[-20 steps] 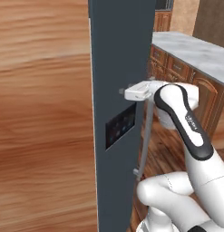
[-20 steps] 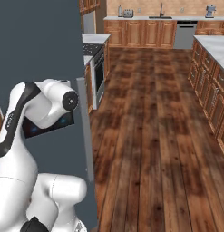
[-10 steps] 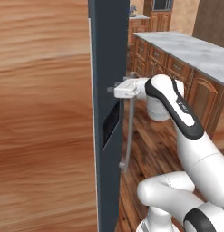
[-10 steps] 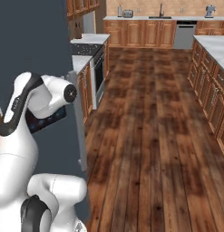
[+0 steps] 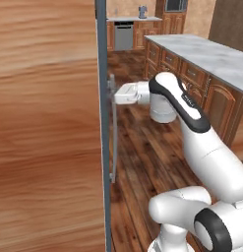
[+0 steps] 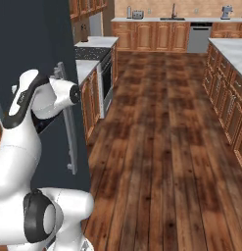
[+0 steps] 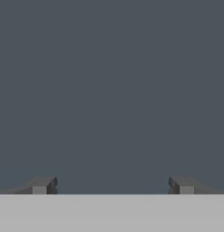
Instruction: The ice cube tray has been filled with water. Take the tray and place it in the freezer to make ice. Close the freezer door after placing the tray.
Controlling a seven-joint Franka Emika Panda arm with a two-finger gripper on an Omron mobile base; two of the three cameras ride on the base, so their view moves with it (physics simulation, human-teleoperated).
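Note:
The freezer door [image 5: 102,147] is a tall dark blue-grey panel, seen edge-on in the left base view and as a broad dark face [image 6: 39,44] in the right base view. Its long grey bar handle [image 5: 113,142] [image 6: 69,132] runs down the outer side. My gripper [image 5: 113,94] is up against the door's outer face, at the handle's upper end. In the hand view the door surface [image 7: 111,90] lies close ahead and my gripper [image 7: 112,186] is open, its fingertips [image 7: 41,185] wide apart with nothing between them. The ice cube tray and its water are hidden.
A brown wooden panel [image 5: 44,123] stands left of the door. Beside the freezer is a counter with a stove [image 6: 93,54]. A grey-topped island [image 5: 211,59] [image 6: 230,54] runs along the right. Wooden floor [image 6: 161,147] stretches open toward the far counters.
The door has swung round until it stands edge-on in the left base view. My hand has followed it, still against its outer face. Neither base view has shifted.

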